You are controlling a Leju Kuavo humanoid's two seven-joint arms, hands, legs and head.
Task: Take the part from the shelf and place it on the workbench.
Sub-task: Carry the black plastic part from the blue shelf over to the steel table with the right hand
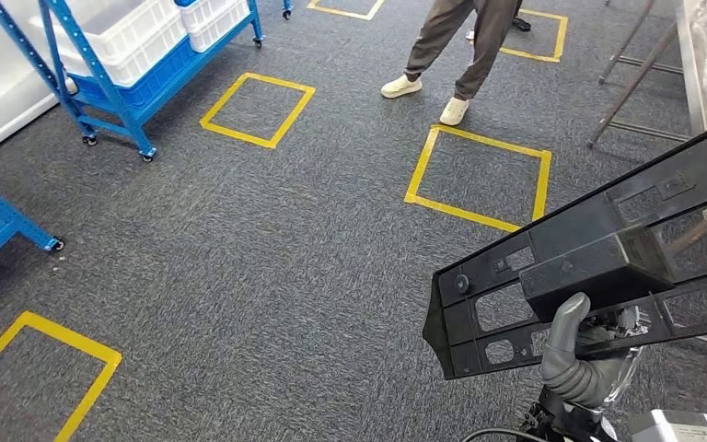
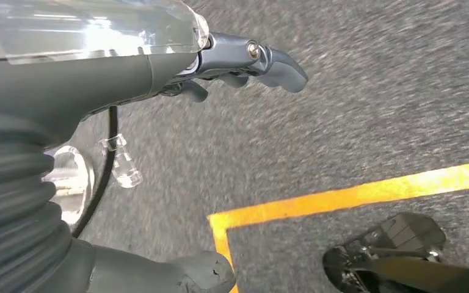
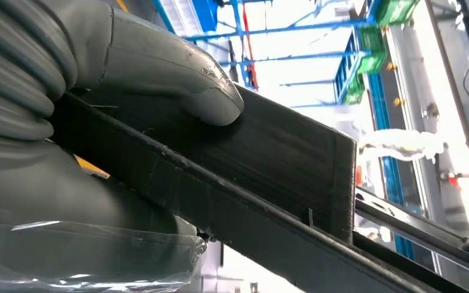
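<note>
A long black plastic part (image 1: 598, 262) with several cut-out windows slants up toward the right edge of the head view. My right hand (image 1: 578, 364) grips it from below, thumb pressed up against its raised box section. Close up in the right wrist view, the thumb (image 3: 177, 73) lies on the part (image 3: 269, 159). My left hand (image 2: 238, 64) hangs over the grey carpet with its fingers apart and nothing in it.
Blue wheeled shelves (image 1: 129, 64) with white bins stand at the far left. A person's legs (image 1: 460, 46) are at the top middle. Yellow tape squares (image 1: 479, 175) mark the carpet. Metal frame legs (image 1: 635, 83) and a wrapped table are at the right.
</note>
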